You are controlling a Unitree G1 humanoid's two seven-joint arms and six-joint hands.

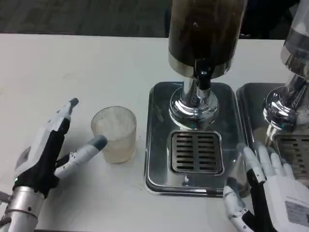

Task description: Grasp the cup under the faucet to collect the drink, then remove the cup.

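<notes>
A clear ribbed plastic cup (115,133) stands upright on the white table, left of the dispenser's steel base (157,145). It looks empty. My left hand (48,147) lies open just left of the cup, its thumb tip close to the cup's side and its fingers pointing up and away. The dark drink dispenser (205,34) has a black faucet (203,77) above the slotted drip grate (196,152). My right hand (270,188) is open at the base's front right corner, fingers spread over its edge.
A second dispenser (289,96) with its own steel base and grate stands at the right edge. Bare white table stretches to the left and behind the cup. The table's far edge meets a dark floor at the top.
</notes>
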